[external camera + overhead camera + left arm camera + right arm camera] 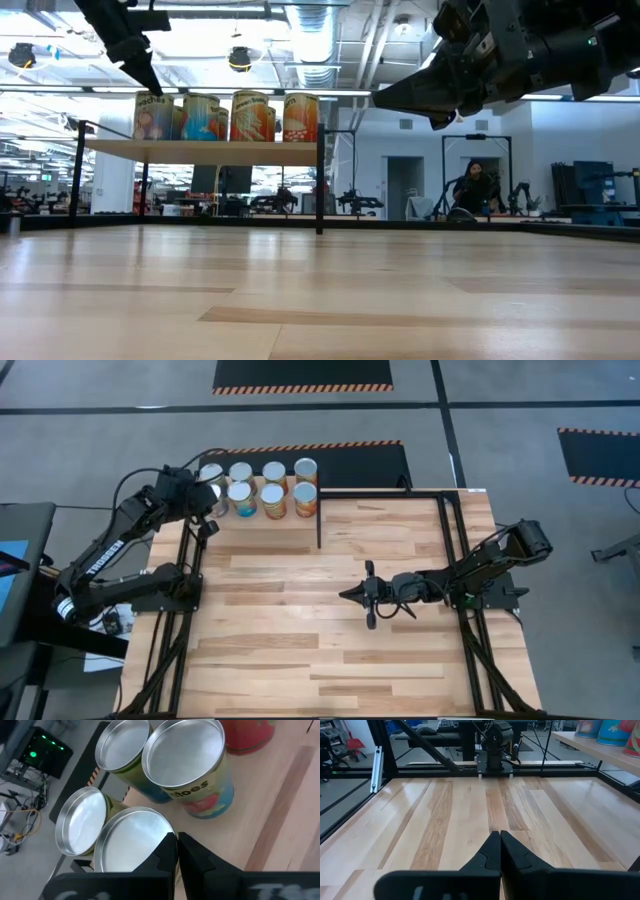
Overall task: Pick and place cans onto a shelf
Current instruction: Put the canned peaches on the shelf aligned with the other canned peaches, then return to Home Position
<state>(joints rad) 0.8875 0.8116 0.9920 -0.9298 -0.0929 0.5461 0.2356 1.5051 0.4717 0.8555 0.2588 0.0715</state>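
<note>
Hovering over the far left corner of the shelf [262,520]: the left gripper [207,510], fingers pressed together and holding nothing. Sitting directly beneath and just ahead of its fingertips [172,851]: the cans [258,487], eight of them, packed in two rows of four on the light-wood platform. Showing in the left wrist view right under the closed tips: the silver top of the nearest can [131,837], with three more shiny tops crowding just beyond it, rims touching or nearly touching. Standing upright in the low view: the front row of cans, orange and blue labels facing out, with the left gripper [140,68] hanging just above the leftmost one; whether touching that can's top, cannot tell.

Hanging well apart from all this, over the middle of the plank tabletop [300,650]: the right gripper [352,595], fingers likewise closed together and gripping nothing. Lying far off from it, ahead and to one side: the shelf with its cans, only an edge and a few labels appearing in the right wrist view. Stretching bare under the closed right fingertips [496,851]: the wood planks.

Sitting in the room beyond the table, seen in the low view: a person [474,185].
</note>
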